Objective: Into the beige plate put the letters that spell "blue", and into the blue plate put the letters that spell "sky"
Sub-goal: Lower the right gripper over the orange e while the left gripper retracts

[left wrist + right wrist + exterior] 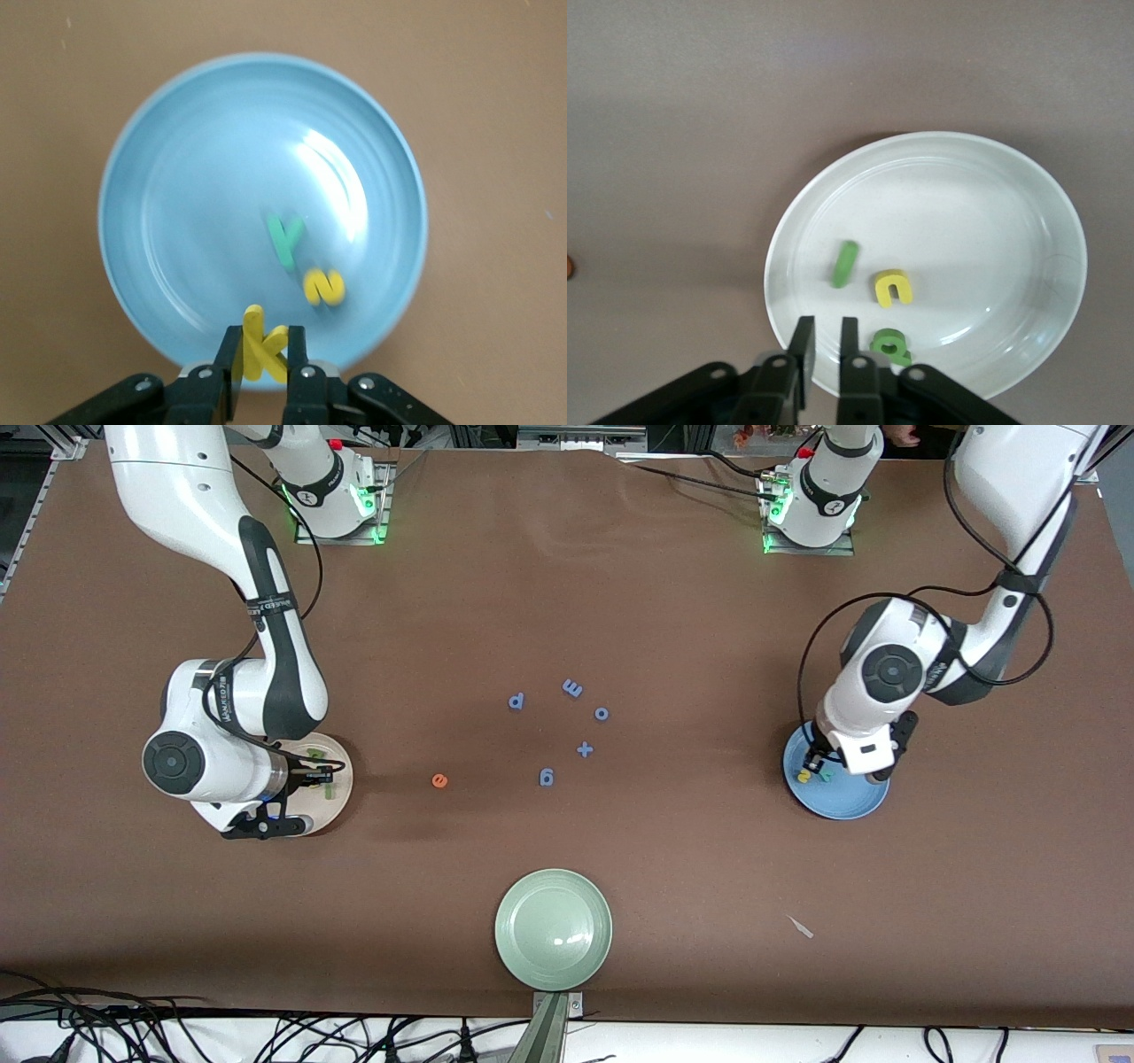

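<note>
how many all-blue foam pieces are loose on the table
5: the p, m, o, plus sign and g, clustered mid-table between the two end plates. None seem hidden.

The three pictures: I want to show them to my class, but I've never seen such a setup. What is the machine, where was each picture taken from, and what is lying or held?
Two white robot arms work at a brown table. One picture looks down from across the table; the others come from cameras on each wrist. The left gripper, over the blue plate, pinches a yellow k; a yellow z and green y lie inside. The right gripper, empty, hangs over the beige plate, which holds an a, u and l. An orange e, blue letters and a green plate lie on the table.
</note>
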Controlling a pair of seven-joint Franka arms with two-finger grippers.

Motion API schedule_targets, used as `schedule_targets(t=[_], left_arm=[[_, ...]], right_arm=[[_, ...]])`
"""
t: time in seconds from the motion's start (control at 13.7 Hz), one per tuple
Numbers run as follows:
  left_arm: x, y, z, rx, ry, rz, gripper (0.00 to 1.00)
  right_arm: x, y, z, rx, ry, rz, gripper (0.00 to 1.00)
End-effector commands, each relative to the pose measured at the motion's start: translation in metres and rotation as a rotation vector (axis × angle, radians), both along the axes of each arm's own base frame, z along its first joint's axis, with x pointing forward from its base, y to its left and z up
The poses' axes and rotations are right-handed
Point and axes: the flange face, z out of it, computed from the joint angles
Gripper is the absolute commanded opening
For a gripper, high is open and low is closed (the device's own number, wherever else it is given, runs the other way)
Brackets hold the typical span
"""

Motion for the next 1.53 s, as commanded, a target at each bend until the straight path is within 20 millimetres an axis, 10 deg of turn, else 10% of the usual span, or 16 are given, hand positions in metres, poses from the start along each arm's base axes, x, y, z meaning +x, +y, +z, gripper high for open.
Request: schedule_targets(t=[0.0,0.58,0.88,1.46], left_arm=[[0.001,0.021,-0.008,-0.014,0.024,-0.020,0.13],[0.005,0.044,0.000,-0.021,0.028,-0.065,1.00],[0.025,0.045,0.043,-0.014,-0.014,-0.145,1.00],[0.077,0.098,0.169,-0.010,0.053,-0.449,1.00]], right_arm=[[-0.002,0.016,0.004,0.013,0.004,-0.022,0.34],[-0.024,0.151,-0.019,0.050,-0.057,-0.240,0.35],[-0.037,0.185,-0.041,0.035,-0.086,-0.273,0.38],[-0.050,0.189,-0.068,0.027,-0.117,-0.266,0.49]])
